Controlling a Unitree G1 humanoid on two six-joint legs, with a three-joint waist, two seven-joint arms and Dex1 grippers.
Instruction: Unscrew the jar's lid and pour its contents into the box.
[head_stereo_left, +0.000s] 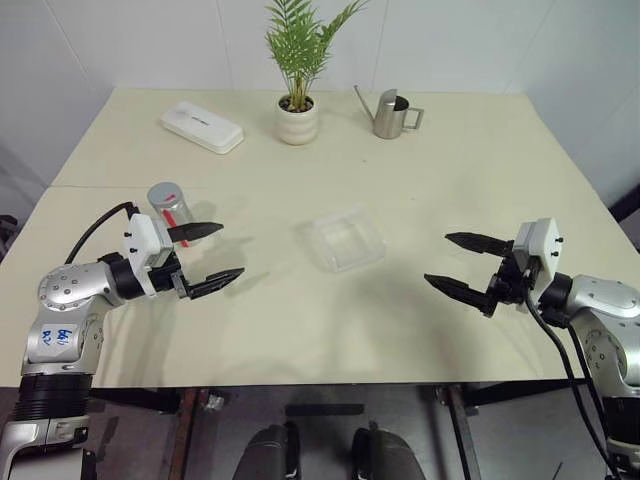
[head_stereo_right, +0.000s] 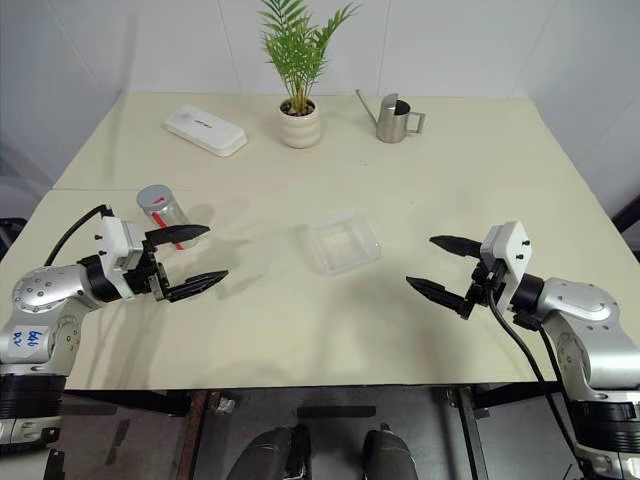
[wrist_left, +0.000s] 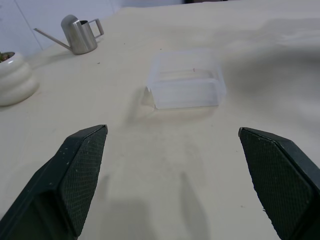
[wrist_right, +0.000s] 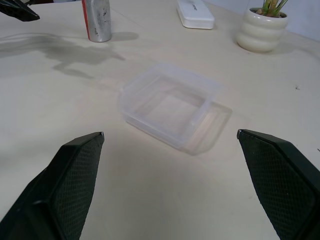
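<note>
Sitting near the middle of the cream table (head_stereo_left: 420, 190) is the clear box (head_stereo_left: 345, 239), w/ nothing in it. The jar (head_stereo_left: 170, 207) stands upright on the left side, its grey lid (head_stereo_left: 163, 192) on top, red stripe down its side. I can't see the contents. The left gripper (head_stereo_left: 207, 257) hangs just beside the jar, on the near side, fingers spread wide, holding nothing. The right gripper (head_stereo_left: 462, 263) is over on the right, well apart from the box, also spread wide & empty. Both point in toward the middle. At the far edge: a white oblong case (head_stereo_left: 202, 126) on the left, a potted palm (head_stereo_left: 298, 75) in a white ribbed pot, & a steel watering can (head_stereo_left: 391, 113) to its right.

Left wrist view: two black fingers (wrist_left: 75, 185) stand far apart w/ bare table between. The box (wrist_left: 186, 80) sits ahead of them. The watering can (wrist_left: 78, 35) & the white pot (wrist_left: 15, 80) are farther off.

Right wrist view: black fingers (wrist_right: 70, 187) wide apart again. The box (wrist_right: 170, 105) is ahead, jar (wrist_right: 97, 20) beyond it, near a tip of the other gripper (wrist_right: 17, 10). White case (wrist_right: 195, 14) & ribbed pot (wrist_right: 261, 31) are far back.
</note>
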